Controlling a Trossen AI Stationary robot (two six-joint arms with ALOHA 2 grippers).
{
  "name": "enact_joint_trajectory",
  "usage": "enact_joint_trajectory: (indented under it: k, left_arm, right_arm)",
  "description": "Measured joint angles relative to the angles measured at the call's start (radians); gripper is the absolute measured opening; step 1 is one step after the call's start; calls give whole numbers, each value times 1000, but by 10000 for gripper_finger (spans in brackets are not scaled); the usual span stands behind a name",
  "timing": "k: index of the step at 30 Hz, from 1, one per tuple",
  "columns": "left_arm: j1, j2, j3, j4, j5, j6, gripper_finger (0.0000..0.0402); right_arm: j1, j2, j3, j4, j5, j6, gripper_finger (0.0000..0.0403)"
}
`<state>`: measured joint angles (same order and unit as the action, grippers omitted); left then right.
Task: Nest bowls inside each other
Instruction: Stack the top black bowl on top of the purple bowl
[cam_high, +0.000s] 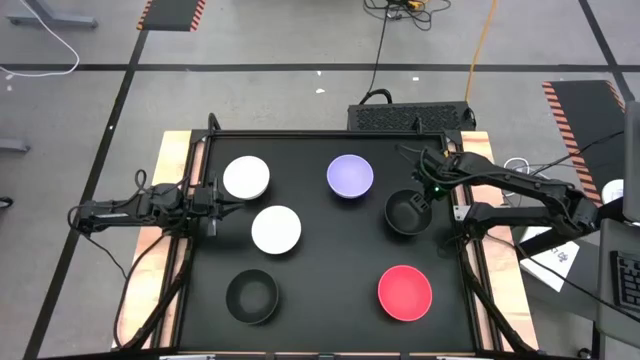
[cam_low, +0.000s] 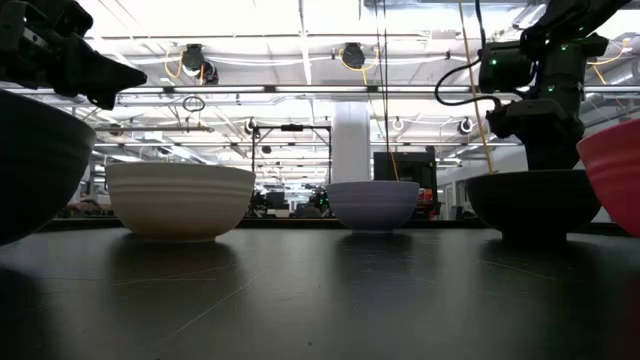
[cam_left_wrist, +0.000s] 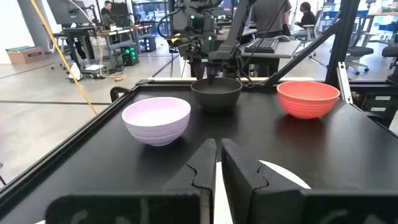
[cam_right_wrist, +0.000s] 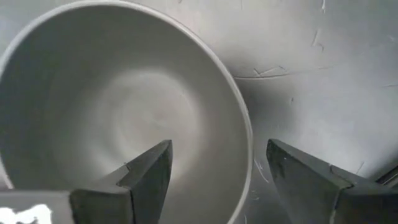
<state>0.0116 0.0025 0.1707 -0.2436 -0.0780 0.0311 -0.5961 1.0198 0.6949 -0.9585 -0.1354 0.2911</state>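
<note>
- Right gripper (cam_high: 424, 194) sits over the right-hand black bowl (cam_high: 405, 213), jaws wide, straddling its rim: one finger inside, one outside. Nothing held yet.
- That bowl stands just beside the lavender bowl (cam_high: 350, 176); red bowl (cam_high: 404, 292) is well apart from it.
- Suggest: drop squarely, pinch the wall, lift straight so it doesn't tip.
- Left gripper (cam_high: 212, 203) waits narrowly closed beside the white bowls (cam_high: 246, 178), empty.

Surface: we see a black table top (cam_high: 330, 270) with a raised rim.
Bowls on it, all apart: two white bowls (cam_high: 246, 177) (cam_high: 276, 229), lavender bowl (cam_high: 350, 175), two black bowls (cam_high: 407, 213) (cam_high: 252, 296), red bowl (cam_high: 405, 292).
</note>
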Motion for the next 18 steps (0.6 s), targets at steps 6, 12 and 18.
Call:
enact_joint_trajectory:
  k: [6, 12, 18]
  left_arm:
    - [0, 0, 0, 0, 0, 0, 26]
    - [0, 0, 0, -5, 1, -2, 26]
    - [0, 0, 0, -9, 1, -5, 26]
  right_arm:
    - [0, 27, 0, 9, 1, 1, 208]
    - [0, 39, 0, 16, 3, -7, 119]
    - [0, 38, 0, 15, 3, -15, 44]
